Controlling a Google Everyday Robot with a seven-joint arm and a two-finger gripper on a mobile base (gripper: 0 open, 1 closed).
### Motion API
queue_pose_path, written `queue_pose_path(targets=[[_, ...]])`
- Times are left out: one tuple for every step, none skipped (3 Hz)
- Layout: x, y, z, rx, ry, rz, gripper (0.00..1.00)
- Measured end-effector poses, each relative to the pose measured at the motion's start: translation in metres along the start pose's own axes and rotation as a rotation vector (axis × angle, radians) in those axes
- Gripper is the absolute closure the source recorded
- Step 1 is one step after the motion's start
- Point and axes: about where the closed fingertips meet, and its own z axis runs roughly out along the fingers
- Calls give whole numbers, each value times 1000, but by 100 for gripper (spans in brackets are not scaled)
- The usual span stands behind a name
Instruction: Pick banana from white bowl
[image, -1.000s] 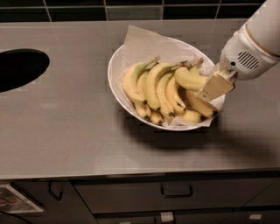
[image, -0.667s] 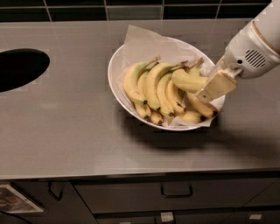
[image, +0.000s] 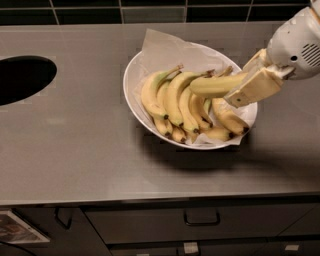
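Observation:
The white bowl (image: 134, 95) stands on the grey counter, lined with crumpled white paper, and holds a joined bunch of bananas (image: 172, 102) with green-tinged stems. My gripper (image: 245, 82) comes in from the upper right over the bowl's right side. It is shut on the banana (image: 212, 85), a single loose yellow one, which it holds roughly level and lifted a little above the bunch. The banana's right end is hidden between the tan fingers (image: 252, 89).
A dark round hole (image: 22, 77) opens in the counter at the far left. A dark tiled wall runs along the back edge. Below the counter's front edge are drawers with handles (image: 201, 219).
My gripper has risen and drawn slightly to the upper right with the loose banana, which now sits above the bunch instead of resting on it.

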Motion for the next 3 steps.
queue_pose_path(targets=[[-8,6,-17,-24,-73,-50,100],[-10,10,-35,-37,-140,-81,100],[-12,11,-35,-38,-147,-84,100]])
